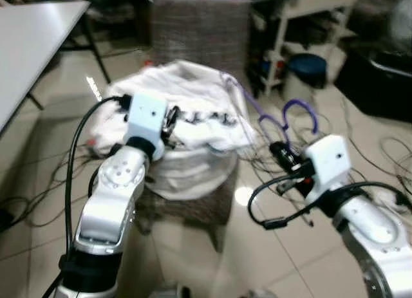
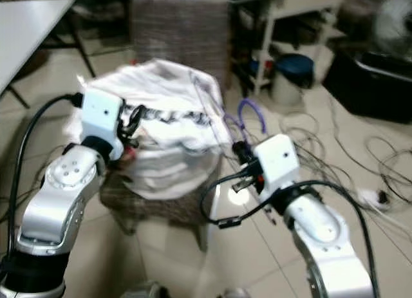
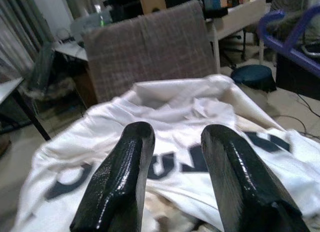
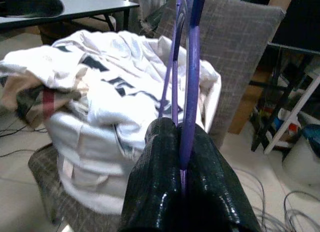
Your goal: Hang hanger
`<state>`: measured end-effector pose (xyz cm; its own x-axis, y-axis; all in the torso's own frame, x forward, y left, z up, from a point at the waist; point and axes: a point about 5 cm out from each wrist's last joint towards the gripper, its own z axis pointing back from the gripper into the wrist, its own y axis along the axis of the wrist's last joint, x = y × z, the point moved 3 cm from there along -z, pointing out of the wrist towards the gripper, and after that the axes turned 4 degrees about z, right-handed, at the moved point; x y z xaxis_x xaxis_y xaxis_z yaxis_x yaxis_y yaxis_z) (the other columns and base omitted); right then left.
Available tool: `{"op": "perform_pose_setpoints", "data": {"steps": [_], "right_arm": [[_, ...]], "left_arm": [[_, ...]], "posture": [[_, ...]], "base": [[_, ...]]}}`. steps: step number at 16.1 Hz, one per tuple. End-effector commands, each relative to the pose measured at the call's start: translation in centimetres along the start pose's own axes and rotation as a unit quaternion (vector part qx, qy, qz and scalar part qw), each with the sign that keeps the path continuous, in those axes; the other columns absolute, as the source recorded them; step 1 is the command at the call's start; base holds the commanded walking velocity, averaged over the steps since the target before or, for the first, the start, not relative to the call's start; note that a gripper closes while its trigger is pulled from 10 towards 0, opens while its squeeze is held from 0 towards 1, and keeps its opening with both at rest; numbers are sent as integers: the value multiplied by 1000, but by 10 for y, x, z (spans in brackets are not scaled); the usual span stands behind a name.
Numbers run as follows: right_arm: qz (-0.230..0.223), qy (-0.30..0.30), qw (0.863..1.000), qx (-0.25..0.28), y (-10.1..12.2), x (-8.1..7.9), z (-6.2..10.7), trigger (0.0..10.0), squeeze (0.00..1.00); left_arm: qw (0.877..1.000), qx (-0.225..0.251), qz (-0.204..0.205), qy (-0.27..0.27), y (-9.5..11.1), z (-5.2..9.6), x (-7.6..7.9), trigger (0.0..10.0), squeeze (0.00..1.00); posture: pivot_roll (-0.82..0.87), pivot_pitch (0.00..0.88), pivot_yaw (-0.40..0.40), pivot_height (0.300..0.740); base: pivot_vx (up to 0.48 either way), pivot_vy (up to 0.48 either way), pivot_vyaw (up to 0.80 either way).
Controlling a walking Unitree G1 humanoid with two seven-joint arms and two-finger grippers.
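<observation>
The purple hanger [image 4: 191, 66] is held in the right end effector [image 4: 180, 142], whose two black fingers are pressed together on the thin purple bar; in the head views the hanger's hook [image 1: 299, 111] is seen curving up just beyond the right end effector [image 1: 283, 153], above the tiled floor [image 1: 193, 259] beside the chair's right edge. A heap of white clothing [image 1: 187, 118] with dark lettering is piled on the seat of a grey woven chair [image 1: 199, 27]; a beige checked garment [image 4: 30, 99] is seen tucked under the heap at one side. The left end effector [image 3: 175, 167] is poised over the near left edge of the heap, its fingers [image 3: 125, 172] parted to a moderate gap with nothing between them; contact with the cloth cannot be judged. A white table [image 1: 32, 47] is seen at the far left; a white shelf frame [image 1: 302, 15] and a blue-lidded bin [image 1: 306, 69] stand behind the chair to the right; loose cables [image 1: 380, 156] are scattered on the floor at the right.
</observation>
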<state>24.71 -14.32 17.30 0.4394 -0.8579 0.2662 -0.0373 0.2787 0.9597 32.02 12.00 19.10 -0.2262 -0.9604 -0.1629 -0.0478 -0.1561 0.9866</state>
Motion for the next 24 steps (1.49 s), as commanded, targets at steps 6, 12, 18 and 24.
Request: {"op": "perform_pose_setpoints", "data": {"steps": [6,12,18,24], "right_arm": [[-3,17,1000,12,4,6,12,10000,0],[-24,80,996,-10,-3,1,32,10000,0],[-17,58,998,-16,-6,5,33,10000,0],[-1,10,999,-43,-14,18,45,10000,0]], "left_arm": [[994,-38,-46,-93,-20,5,21,10000,0],[987,-84,-94,-102,-37,-1,22,10000,0],[990,-63,-86,-97,-42,-29,35,10000,0],[968,-15,-163,-189,-39,-37,56,10000,0]], "posture": [[-124,100,39,740],[-140,112,42,740],[-157,113,40,740],[-200,113,75,740]], "base": [[144,0,0],[0,0,0],[0,0,0],[0,0,0]]}}
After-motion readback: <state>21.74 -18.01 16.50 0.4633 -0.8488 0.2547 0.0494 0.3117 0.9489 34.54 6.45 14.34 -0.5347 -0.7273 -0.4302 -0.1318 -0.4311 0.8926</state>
